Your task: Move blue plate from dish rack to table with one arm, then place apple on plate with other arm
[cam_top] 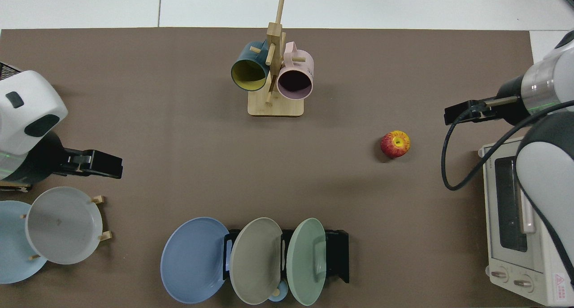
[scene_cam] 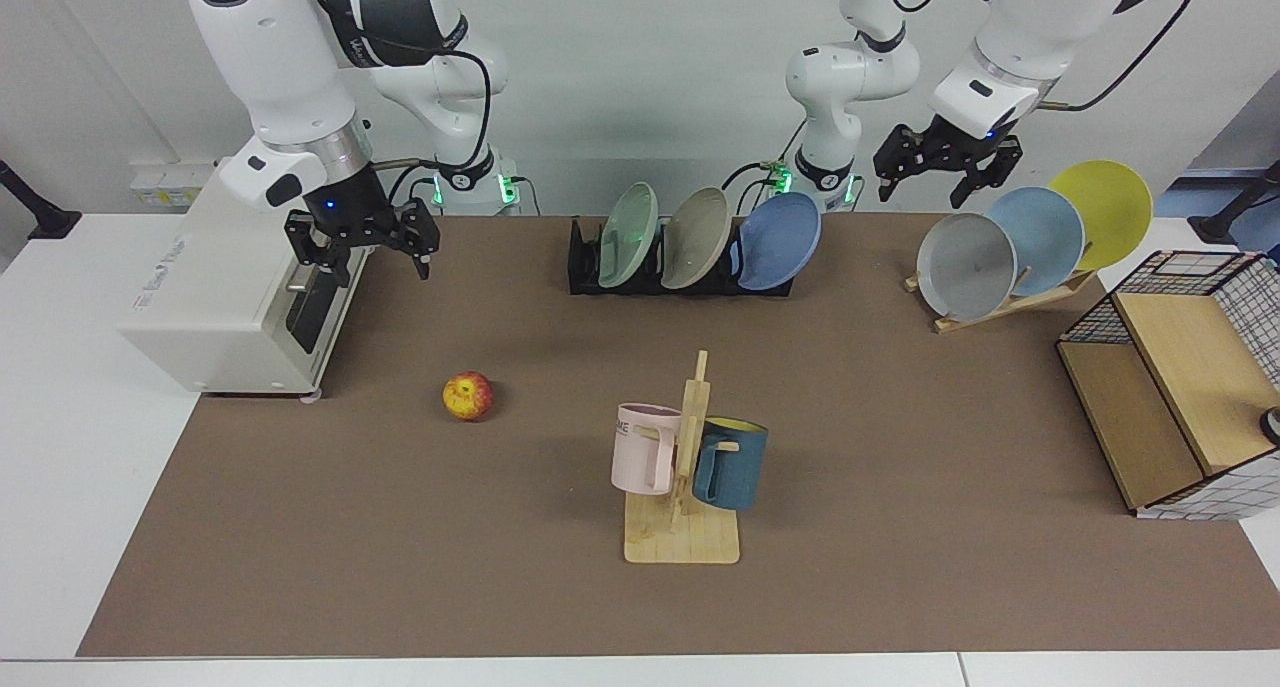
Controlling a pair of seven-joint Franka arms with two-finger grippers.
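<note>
Blue plate (scene_cam: pixel 778 239) stands on edge in the dish rack (scene_cam: pixel 585 267), at the end slot nearest the left arm's side, next to a beige plate (scene_cam: pixel 697 237) with a pale green plate (scene_cam: pixel 628 235) beyond that. In the top view the same blue plate (cam_top: pixel 193 259) overhangs the rack (cam_top: pixel 338 254) end, its face tipped up toward the camera. Nothing touches it.

Out on the table (scene_cam: pixel 400 567), the apple (scene_cam: pixel 468 395) sits alone on the brown mat, well apart from the rack and from a wooden mug tree (scene_cam: pixel 685 527) that carries a pink mug (scene_cam: pixel 642 447) and a dark blue mug (scene_cam: pixel 730 464). From above, the apple (cam_top: pixel 395 144) shows its yellow stem end upward.

The left gripper (scene_cam: pixel 945 179) hangs in the air above and between the rack and a slanted wooden stand (scene_cam: pixel 1000 307) holding a grey plate (scene_cam: pixel 965 265), a sky-blue plate (scene_cam: pixel 1040 237) and a yellow plate (scene_cam: pixel 1105 212); its fingers are spread apart and hold nothing. The right gripper (scene_cam: pixel 365 252) hovers in front of a white toaster oven (scene_cam: pixel 220 307), above the mat's far corner, also with fingers parted and empty; the apple lies nearer the camera than this gripper.

A wire-and-wood basket shelf (scene_cam: pixel 1180 387) stands at the table's edge beside the plate stand.
</note>
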